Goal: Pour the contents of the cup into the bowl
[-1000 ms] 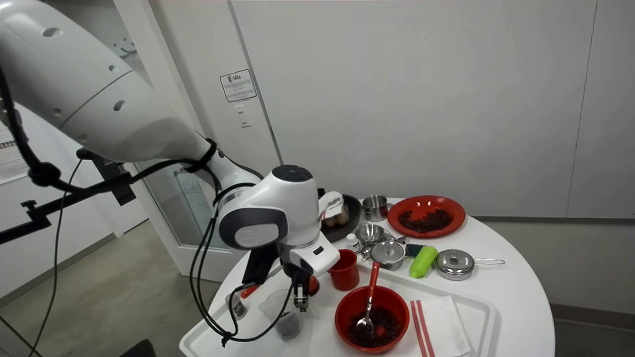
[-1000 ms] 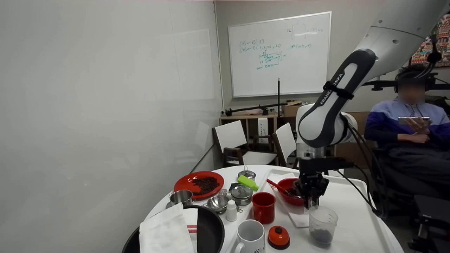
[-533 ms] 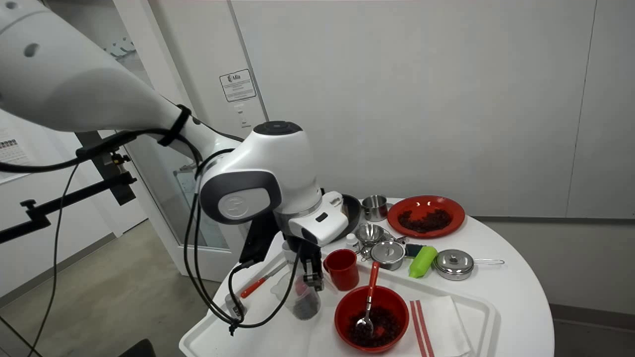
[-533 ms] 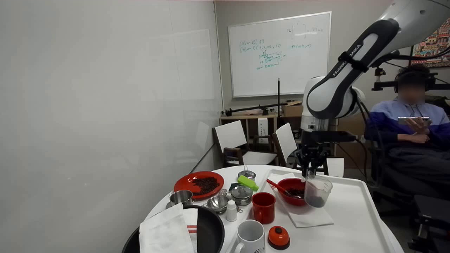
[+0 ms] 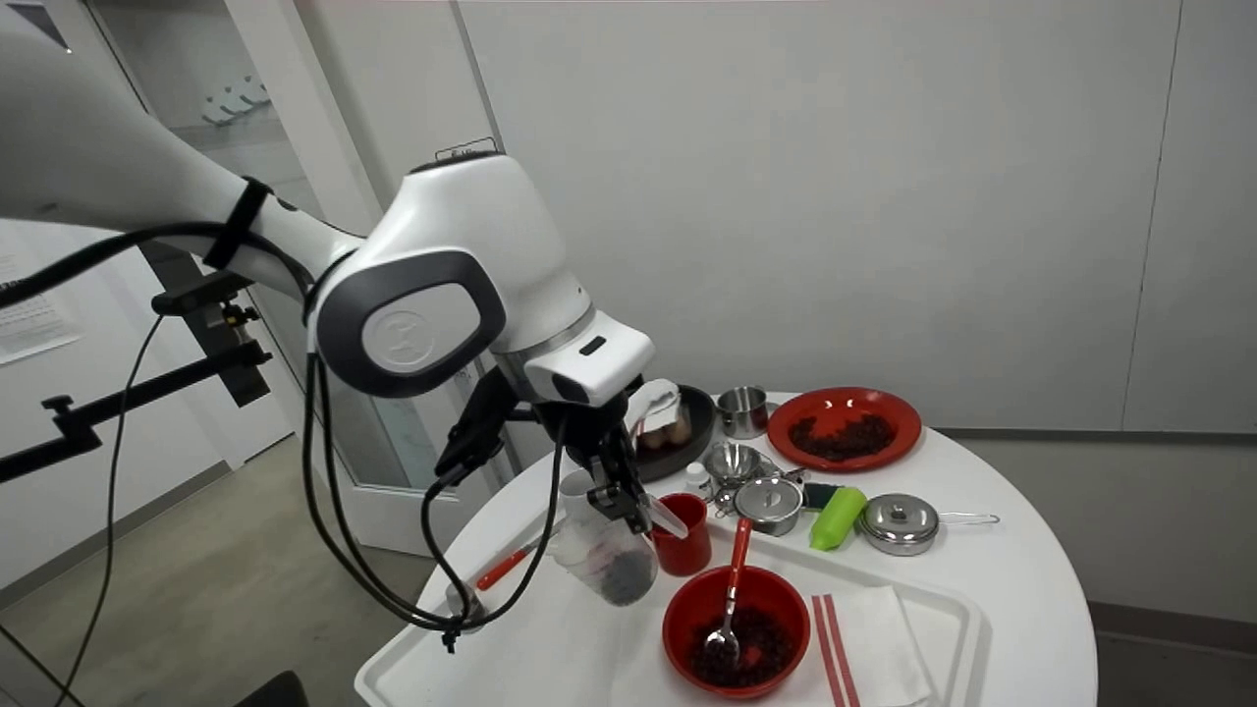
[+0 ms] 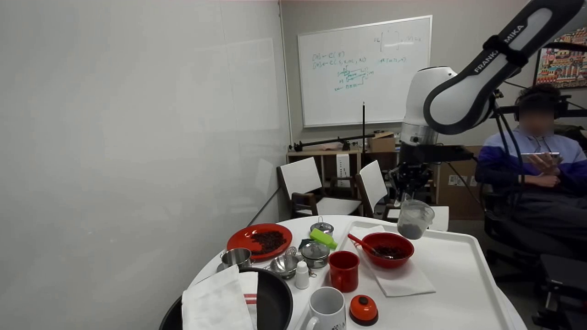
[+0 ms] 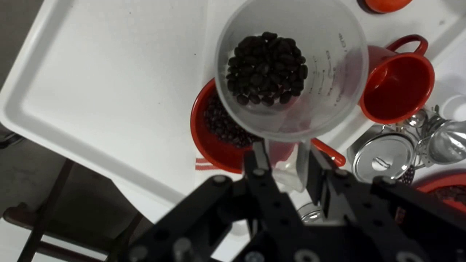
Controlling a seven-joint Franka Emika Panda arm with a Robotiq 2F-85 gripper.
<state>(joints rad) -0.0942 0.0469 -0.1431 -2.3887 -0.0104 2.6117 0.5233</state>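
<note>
The cup is a clear plastic measuring cup (image 7: 324,47) with dark beans (image 7: 267,69) at its bottom. My gripper (image 7: 285,156) is shut on its handle, which sits between the fingers. In both exterior views the cup (image 5: 614,565) (image 6: 415,220) hangs tilted in the air above the tray, below my gripper (image 5: 624,496). The bowl is red (image 5: 680,643) and holds dark beans and a red-handled spoon (image 5: 732,594). It also shows in an exterior view (image 6: 380,261), close to the cup and lower. In the wrist view the cup covers part of the bowl (image 7: 218,154).
A red mug (image 6: 344,270), white mug (image 6: 327,305) and orange-red round item (image 6: 363,309) stand near the bowl. A black pan (image 6: 277,298) holds a white towel. Metal pots (image 5: 769,503), a green bottle (image 5: 838,517) and a red plate (image 5: 908,432) stand beyond the white tray (image 6: 477,275).
My gripper has lifted the cup up off the tray and carried it toward the red bowl. The wrist and cup have become more tilted. The other objects have stayed still.
</note>
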